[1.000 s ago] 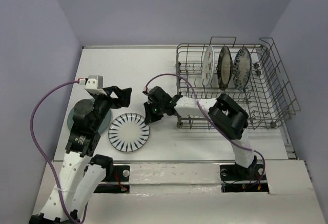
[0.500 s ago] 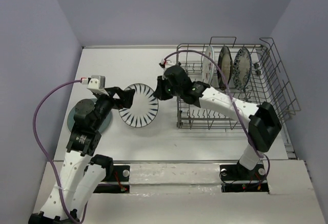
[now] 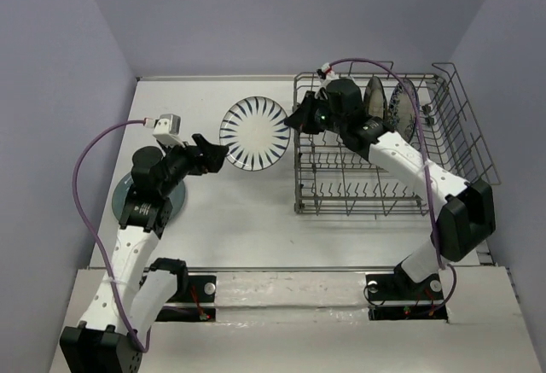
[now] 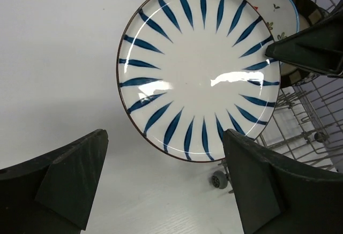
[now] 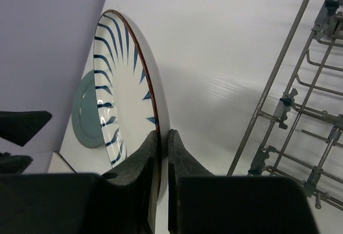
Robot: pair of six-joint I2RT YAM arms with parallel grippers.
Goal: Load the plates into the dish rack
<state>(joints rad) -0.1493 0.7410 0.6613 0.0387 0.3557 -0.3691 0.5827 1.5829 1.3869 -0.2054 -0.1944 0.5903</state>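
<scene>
Plates upright in dish rack

table white | on it: teal plate; dish rack

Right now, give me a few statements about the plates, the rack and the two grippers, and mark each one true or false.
1. The right gripper pinches the striped plate by its rim. True.
2. The left gripper is shut on the striped plate. False: it is open and not touching the plate.
3. The teal plate stands in the rack. False: it lies flat on the table by the left arm.
4. The striped plate is held outside the rack. True.
5. The rack is empty. False: other plates stand upright in it.
</scene>
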